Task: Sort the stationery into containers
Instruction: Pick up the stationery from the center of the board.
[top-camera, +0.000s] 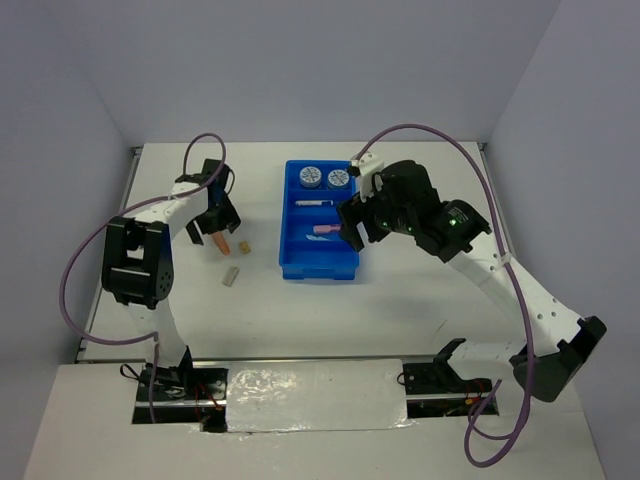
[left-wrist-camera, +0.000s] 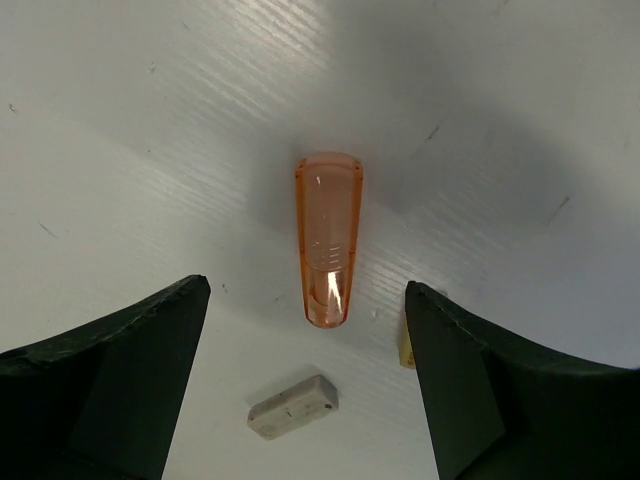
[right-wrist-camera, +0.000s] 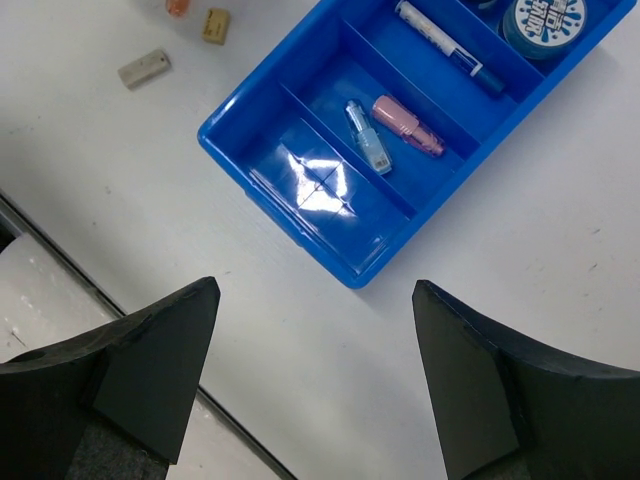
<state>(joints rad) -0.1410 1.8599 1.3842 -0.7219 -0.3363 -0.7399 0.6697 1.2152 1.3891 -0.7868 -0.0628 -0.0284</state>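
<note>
Orange bar (left-wrist-camera: 328, 240) lies on the tabletop (left-wrist-camera: 150, 120) inside the spread left end effector (left-wrist-camera: 305, 290), which we judge should descend squarely and close across its narrow sides.

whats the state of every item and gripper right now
rolls: both in far tray compartment
pen: in second compartment
pink bar: in third compartment
light-blue bar: in third compartment
orange bar: loose on table
tan bar: loose on table
grey bar: loose on table
left gripper: open, straddling orange bar
right gripper: open, empty
</note>
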